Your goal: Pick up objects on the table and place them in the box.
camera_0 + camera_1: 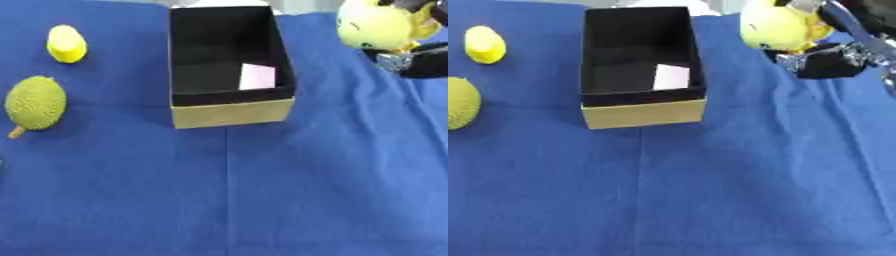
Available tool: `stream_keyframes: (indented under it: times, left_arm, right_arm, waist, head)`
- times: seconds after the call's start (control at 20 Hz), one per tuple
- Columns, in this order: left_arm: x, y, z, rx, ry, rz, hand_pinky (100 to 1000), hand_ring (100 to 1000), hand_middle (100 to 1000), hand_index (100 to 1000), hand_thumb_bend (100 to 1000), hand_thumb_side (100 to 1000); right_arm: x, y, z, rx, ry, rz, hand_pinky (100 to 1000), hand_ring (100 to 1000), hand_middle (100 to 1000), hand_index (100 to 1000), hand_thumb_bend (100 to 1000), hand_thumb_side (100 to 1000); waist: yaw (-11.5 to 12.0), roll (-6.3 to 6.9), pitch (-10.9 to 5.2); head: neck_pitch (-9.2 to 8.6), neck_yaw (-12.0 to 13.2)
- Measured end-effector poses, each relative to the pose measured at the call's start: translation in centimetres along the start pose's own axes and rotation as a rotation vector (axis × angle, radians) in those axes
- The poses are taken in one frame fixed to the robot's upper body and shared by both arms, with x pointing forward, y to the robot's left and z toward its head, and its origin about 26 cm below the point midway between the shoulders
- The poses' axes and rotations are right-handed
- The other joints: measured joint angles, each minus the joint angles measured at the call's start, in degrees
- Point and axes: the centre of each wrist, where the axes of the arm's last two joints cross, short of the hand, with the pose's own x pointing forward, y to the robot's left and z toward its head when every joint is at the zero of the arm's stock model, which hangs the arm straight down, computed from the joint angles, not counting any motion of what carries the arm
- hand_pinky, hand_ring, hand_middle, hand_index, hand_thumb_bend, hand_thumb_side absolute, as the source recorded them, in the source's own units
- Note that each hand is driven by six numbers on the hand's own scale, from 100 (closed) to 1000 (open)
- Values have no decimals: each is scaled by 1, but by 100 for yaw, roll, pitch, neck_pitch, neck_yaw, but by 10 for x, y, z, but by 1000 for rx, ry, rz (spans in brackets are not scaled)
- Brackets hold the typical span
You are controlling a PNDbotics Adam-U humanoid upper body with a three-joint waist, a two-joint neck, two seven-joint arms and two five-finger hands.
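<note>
A yellow plush toy (378, 25) hangs at the upper right, just right of the box, with my right hand (833, 55) shut on it; black fingers curl under and over it. The box (229, 114) is open-topped, black inside with tan outer walls, and a pale pink card (257, 76) lies on its floor. A small yellow object (66, 44) stands at the far left. Below it lies a bumpy green durian-like fruit (35, 103) with a short stem. My left hand shows in neither view.
A blue cloth (262, 190) with a few creases covers the whole table. The broad area in front of the box holds nothing but cloth.
</note>
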Motion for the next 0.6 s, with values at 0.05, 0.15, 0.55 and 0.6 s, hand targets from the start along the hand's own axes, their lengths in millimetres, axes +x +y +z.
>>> stream_keyframes:
  times: [0.05, 0.15, 0.55, 0.6]
  left_arm:
    - [0, -1, 0, -3, -1, 4, 792, 536, 542, 806, 100, 589]
    - [0, -1, -1, -8, -3, 8, 792, 536, 542, 806, 100, 589]
    - [2, -1, -7, -19, -20, 15, 792, 536, 542, 806, 100, 588]
    - [2, -2, -8, -19, -22, 17, 792, 536, 542, 806, 100, 588]
  right_arm:
    - [3, -4, -5, -3, -13, -17, 763, 721, 583, 564, 282, 132]
    - [9, -9, -13, -6, -33, -53, 759, 719, 584, 575, 227, 131]
    - [29, -17, -33, 17, -31, -177, 754, 708, 570, 641, 115, 174]
    - [31, -17, -35, 22, -30, -187, 753, 707, 569, 642, 110, 172]
  waist:
    - [26, -22, -4]
    - [74, -65, -5]
    - [237, -167, -7]
    - [246, -176, -7]
  head:
    - [1, -17]
    - [2, -53]
    - [2, -147]
    - [2, -153]
